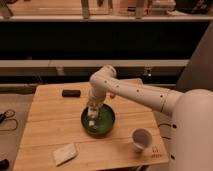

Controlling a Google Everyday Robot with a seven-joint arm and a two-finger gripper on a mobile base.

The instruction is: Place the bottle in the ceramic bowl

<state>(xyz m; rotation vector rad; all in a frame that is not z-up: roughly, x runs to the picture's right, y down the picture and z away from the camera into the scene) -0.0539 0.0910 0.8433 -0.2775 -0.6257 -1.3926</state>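
The green ceramic bowl [106, 128] sits on the wooden table, near its middle. My white arm reaches in from the right and bends down over the bowl's left half. The gripper [93, 110] points straight down, just above the inside of the bowl. Directly under it a small pale bottle [92, 121] shows inside the bowl, near the left wall. I cannot tell whether the gripper still touches the bottle.
A white cup [141, 138] stands at the table's front right. A flat pale pad [65, 153] lies at the front left. A small dark object [71, 92] rests at the back left. Dark shelving runs behind the table [50, 125].
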